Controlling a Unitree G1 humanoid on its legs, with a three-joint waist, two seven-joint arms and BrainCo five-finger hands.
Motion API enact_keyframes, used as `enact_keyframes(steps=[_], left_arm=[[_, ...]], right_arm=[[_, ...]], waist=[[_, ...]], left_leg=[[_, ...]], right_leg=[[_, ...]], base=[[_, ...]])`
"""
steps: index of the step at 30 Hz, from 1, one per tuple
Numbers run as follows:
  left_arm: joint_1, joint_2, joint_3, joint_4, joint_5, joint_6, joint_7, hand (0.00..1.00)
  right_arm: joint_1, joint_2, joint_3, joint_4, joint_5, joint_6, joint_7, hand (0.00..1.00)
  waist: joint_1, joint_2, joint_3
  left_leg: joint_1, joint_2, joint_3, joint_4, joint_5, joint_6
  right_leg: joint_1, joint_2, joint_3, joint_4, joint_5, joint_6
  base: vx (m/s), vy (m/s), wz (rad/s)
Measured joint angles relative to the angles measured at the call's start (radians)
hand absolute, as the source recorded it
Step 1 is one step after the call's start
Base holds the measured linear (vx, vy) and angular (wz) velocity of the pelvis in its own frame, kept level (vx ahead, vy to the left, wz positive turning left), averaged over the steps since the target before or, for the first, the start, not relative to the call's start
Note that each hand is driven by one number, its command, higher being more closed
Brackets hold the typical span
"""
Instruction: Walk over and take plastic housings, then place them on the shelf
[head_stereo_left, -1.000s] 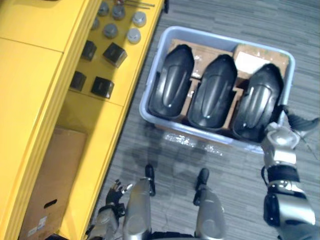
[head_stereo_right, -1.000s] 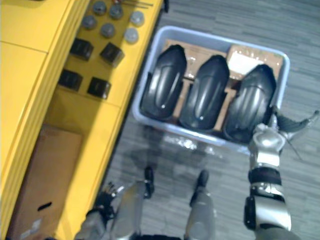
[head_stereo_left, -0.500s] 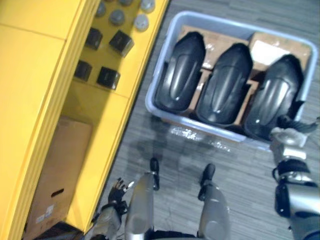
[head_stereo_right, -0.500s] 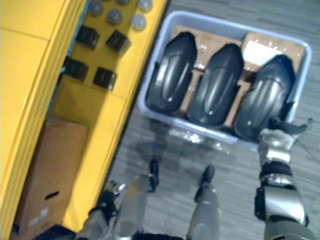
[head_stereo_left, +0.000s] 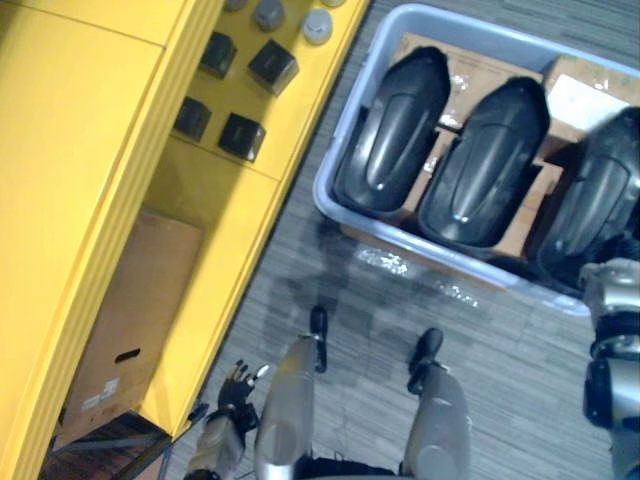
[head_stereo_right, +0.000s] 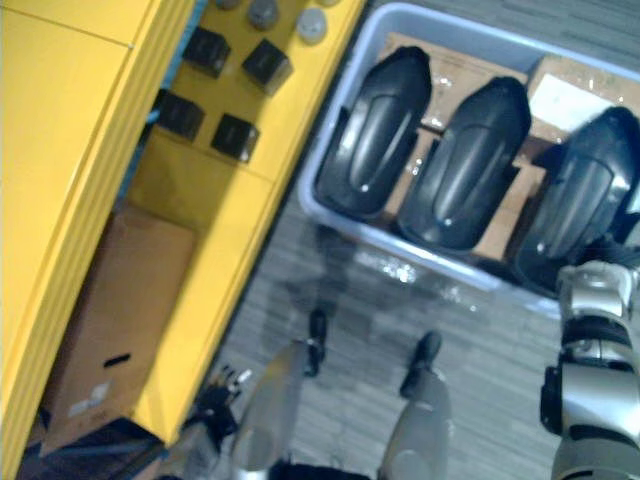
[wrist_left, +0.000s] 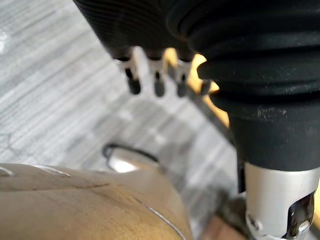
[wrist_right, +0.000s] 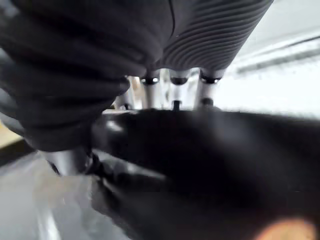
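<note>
**Step in hand: pick-up.** Three glossy black moulded plastic housings lie side by side in the pale blue plastic bin (head_stereo_left: 450, 258) on the grey striped carpet floor (head_stereo_left: 300, 270), resting on brown cardboard sheets (head_stereo_left: 470, 70). None is on the shelf.

**Hand state**
- The right hand (wrist_right: 200, 35) is at the bin's near right corner, over the rightmost housing (head_stereo_right: 575, 200). In the right wrist view its fingers (wrist_right: 173, 90) pass beyond the housing's dark curved surface. Their tips are hidden, so whether a grip is made cannot be told.
- The left hand (head_stereo_left: 232, 390) hangs low beside the shelf front. Its fingers (wrist_left: 156, 85) are relaxed and hold nothing.

**Next move (judgement)**
1. Secure the rightmost housing, probably at its near end.
2. Lift it straight up until it clears the bin wall.
3. Turn towards the yellow metal shelf (head_stereo_left: 90, 150) and set it down.

**Edges and room**
- The middle housing (head_stereo_left: 483, 160) lies just beside the target; a sideways pull may drag it.
- The leftmost housing (head_stereo_left: 392, 135) is nearest the shelf.
- The shelf board beside the bin carries small black blocks (head_stereo_left: 246, 135) and grey discs (head_stereo_left: 318, 25), with bare yellow surface nearer the robot.
- The same board holds a brown cardboard box (head_stereo_left: 130, 320).
- The bin sits close to the shelf edge.
</note>
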Motion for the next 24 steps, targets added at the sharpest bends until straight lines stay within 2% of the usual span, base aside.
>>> enact_keyframes(steps=[5,10,12,18,21,24], left_arm=[[0.009,-0.001,0.0,-0.033,0.0,0.0,0.0,0.0],[0.015,-0.004,-0.004,-0.078,-0.01,-0.002,-0.003,0.0],[0.016,-0.005,-0.021,-0.09,-0.05,-0.004,-0.009,0.0],[0.042,0.0,-0.027,-0.163,-0.177,-0.029,-0.029,0.0],[0.056,-0.001,-0.029,-0.256,-0.219,-0.053,-0.022,0.0],[0.058,0.0,-0.028,-0.359,-0.235,-0.068,-0.006,0.0]], right_arm=[[-0.004,0.001,0.017,0.0,-0.052,0.024,0.017,1.0],[-0.005,0.002,0.047,-0.003,-0.099,0.01,0.066,1.0],[-0.005,0.005,0.087,-0.012,-0.107,0.011,0.081,1.0],[-0.01,0.016,0.135,-0.129,-0.162,0.007,0.084,1.0],[-0.016,0.014,0.163,-0.159,-0.205,-0.013,0.081,1.0],[-0.04,0.014,0.175,-0.173,-0.227,-0.033,0.074,1.0]], waist=[[0.002,-0.002,0.0],[0.002,-0.009,-0.002],[0.001,-0.014,-0.002],[0.001,-0.051,-0.017],[-0.001,-0.07,-0.024],[0.002,-0.076,-0.027]], left_leg=[[0.015,0.001,0.0,-0.019,0.014,-0.003],[0.023,0.01,-0.001,-0.031,0.026,-0.01],[0.039,0.014,-0.002,-0.034,0.029,-0.012],[0.052,0.031,0.0,-0.043,0.031,-0.015],[0.055,0.035,-0.005,-0.04,0.031,-0.015],[0.056,0.041,-0.007,-0.037,0.031,-0.015]], right_leg=[[0.004,-0.001,-0.001,0.007,-0.002,-0.003],[0.008,0.008,-0.002,0.006,-0.002,-0.006],[0.025,0.013,-0.004,-0.002,0.0,-0.007],[0.049,0.038,-0.005,-0.044,0.02,-0.015],[0.065,0.046,-0.014,-0.061,0.027,-0.016],[0.078,0.056,-0.021,-0.081,0.04,-0.02]], base=[[0.0,-0.004,0.01],[0.0,0.0,0.0],[0.01,-0.003,-0.02],[0.01,0.005,-0.04],[0.0,0.0,0.0],[0.0,0.014,0.0]])
